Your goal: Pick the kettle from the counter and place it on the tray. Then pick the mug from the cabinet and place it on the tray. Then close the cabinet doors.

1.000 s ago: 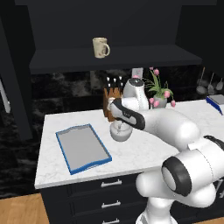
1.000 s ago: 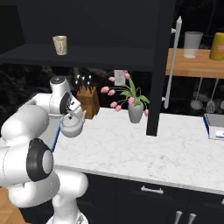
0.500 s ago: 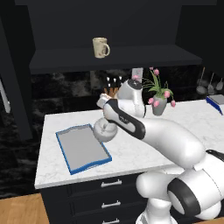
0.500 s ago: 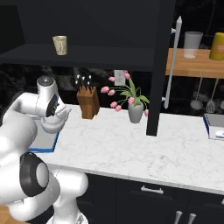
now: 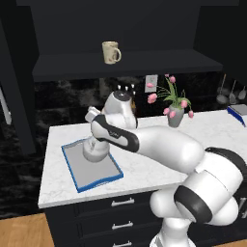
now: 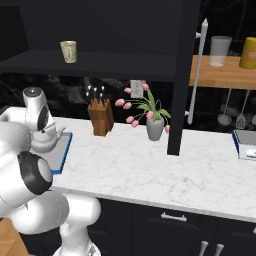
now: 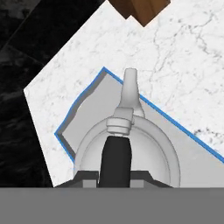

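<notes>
The silver-grey kettle is over the blue-rimmed grey tray at the counter's left end. My gripper is shut on its dark arched handle from above. In the hand view the kettle sits mostly inside the tray outline, spout reaching past the rim near a tray corner. Whether its base touches the tray I cannot tell. The cream mug stands on the shelf of the open dark cabinet. Its doors stand open.
A wooden knife block stands behind the tray at the back wall. A grey vase of pink tulips sits mid-counter. A blue-edged object lies at the far right. Dark drawers run below.
The arm has swung left across the counter, carrying the kettle from beside the tray to over it. The mug and doors have not moved.
</notes>
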### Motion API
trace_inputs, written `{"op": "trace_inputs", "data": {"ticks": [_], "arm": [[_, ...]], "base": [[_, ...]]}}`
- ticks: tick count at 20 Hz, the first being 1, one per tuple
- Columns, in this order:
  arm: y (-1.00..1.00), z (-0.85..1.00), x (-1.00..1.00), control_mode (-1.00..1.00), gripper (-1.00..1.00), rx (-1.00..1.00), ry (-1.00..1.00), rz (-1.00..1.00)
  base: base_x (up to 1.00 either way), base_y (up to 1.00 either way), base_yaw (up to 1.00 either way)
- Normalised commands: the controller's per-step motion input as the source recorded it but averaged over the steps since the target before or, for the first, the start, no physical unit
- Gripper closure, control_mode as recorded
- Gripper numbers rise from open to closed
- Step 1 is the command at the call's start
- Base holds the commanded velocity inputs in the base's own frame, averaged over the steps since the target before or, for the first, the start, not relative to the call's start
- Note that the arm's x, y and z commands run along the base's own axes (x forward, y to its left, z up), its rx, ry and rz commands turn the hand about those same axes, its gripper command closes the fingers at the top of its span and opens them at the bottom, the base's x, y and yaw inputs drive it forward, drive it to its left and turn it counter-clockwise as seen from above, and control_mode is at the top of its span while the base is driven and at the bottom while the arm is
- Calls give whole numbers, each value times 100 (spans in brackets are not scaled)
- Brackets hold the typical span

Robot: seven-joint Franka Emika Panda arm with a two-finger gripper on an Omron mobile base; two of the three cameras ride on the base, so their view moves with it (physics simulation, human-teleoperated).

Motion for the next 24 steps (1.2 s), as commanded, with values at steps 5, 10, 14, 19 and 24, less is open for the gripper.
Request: {"op": "trace_inputs", "data": {"ticks": [5, 10, 14, 19, 24], "arm": [[53, -24, 31, -100, 100, 0, 14, -7], [20, -17, 37, -100, 100, -4, 6, -13], [10, -15, 32, -100, 100, -8, 0, -17], [12, -9, 35, -100, 100, -5, 0, -18], [7, -6, 28, -100, 100, 0, 0, -15]], "base": [[0, 0, 0], [0, 0, 0], [0, 0, 0], [0, 0, 0], [0, 0, 0]]}}
